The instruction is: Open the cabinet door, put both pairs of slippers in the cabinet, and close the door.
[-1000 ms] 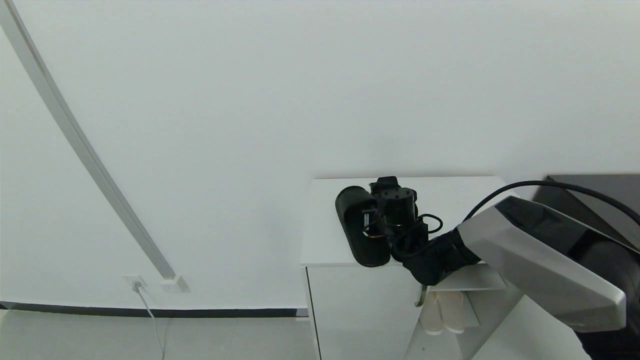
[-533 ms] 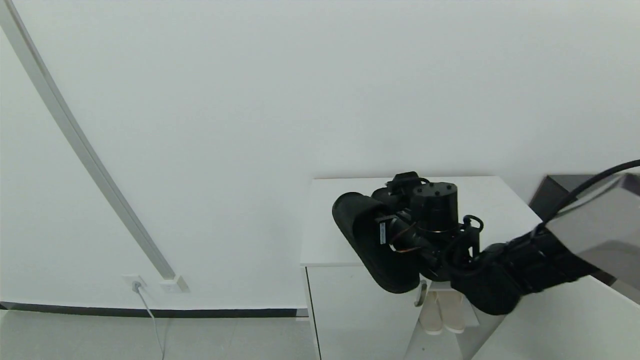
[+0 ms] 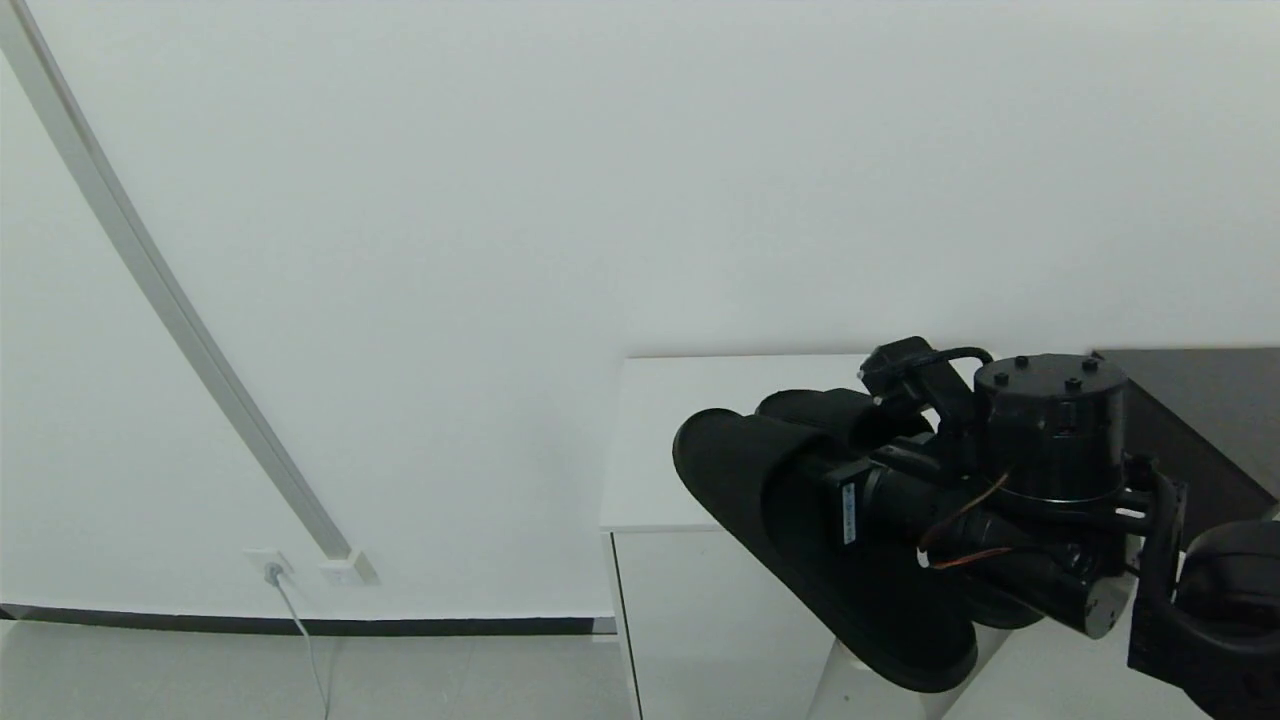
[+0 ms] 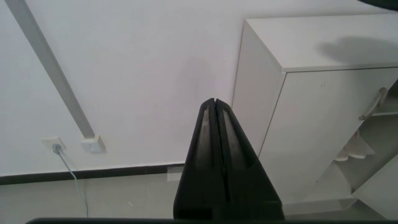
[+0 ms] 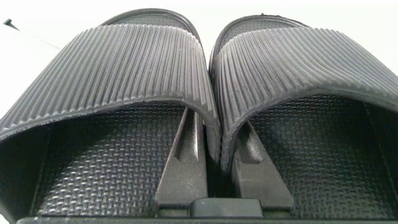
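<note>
- Black slippers (image 3: pixel 740 470), a pair with ribbed, rubbery straps and diamond-patterned footbeds, hang tilted in the air in front of the smooth white cabinet (image 3: pixel 660 450).
- The right gripper (image 5: pixel 212 149) pinches their two inner walls together, with one flat finger inside each slipper.
- The left gripper (image 4: pixel 214 143) has its narrow black fingers pressed together, gripping nothing.
- Pale slippers (image 4: pixel 356 147) sit on a shelf in the cabinet's open side.
- A small white label (image 3: pixel 848 510) on the right gripper is too small to read.

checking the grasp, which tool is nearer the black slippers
Right. The right tool is clamped on the black slippers; the left tool is shut, empty, aimed at the wall beside the cabinet.
</note>
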Robot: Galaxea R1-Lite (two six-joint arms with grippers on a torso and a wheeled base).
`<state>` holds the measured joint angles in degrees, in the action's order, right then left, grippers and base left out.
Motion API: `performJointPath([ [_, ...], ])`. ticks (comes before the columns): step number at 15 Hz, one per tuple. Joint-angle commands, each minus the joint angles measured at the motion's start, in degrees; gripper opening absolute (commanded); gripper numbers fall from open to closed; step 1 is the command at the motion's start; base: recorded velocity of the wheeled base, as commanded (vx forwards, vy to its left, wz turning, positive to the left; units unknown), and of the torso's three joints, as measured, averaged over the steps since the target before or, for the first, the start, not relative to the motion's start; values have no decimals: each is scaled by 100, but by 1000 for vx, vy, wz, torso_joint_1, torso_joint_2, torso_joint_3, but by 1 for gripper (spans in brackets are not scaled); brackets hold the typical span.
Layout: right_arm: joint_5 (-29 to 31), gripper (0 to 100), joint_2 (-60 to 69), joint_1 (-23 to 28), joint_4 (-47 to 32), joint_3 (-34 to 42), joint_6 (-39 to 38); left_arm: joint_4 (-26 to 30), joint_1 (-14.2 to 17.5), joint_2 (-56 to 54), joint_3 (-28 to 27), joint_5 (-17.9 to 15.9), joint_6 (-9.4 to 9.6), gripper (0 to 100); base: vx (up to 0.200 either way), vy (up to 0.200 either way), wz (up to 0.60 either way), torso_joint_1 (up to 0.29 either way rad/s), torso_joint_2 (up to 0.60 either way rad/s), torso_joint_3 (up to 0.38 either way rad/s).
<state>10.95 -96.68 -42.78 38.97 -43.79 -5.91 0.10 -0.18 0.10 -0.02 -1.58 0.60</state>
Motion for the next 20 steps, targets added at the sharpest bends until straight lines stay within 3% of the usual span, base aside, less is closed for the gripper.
performJointPath([
  [1,-5,0,159,-20,-30,-42,-6,-1,1,-1,2,0,2,0,0,0,0,0,0,0],
  [6,21,0,141,-20,-13,-16,-6,-1,1,-1,2,0,2,0,0,0,0,0,0,0],
  [18,39,0,150,-178,-4,90,-6,8,1,-1,-6,0,-7,0,-200,0,0,3,4,4],
  [20,39,0,150,-178,5,107,2,-1,1,-1,-6,0,-7,0,0,0,0,0,0,0],
])
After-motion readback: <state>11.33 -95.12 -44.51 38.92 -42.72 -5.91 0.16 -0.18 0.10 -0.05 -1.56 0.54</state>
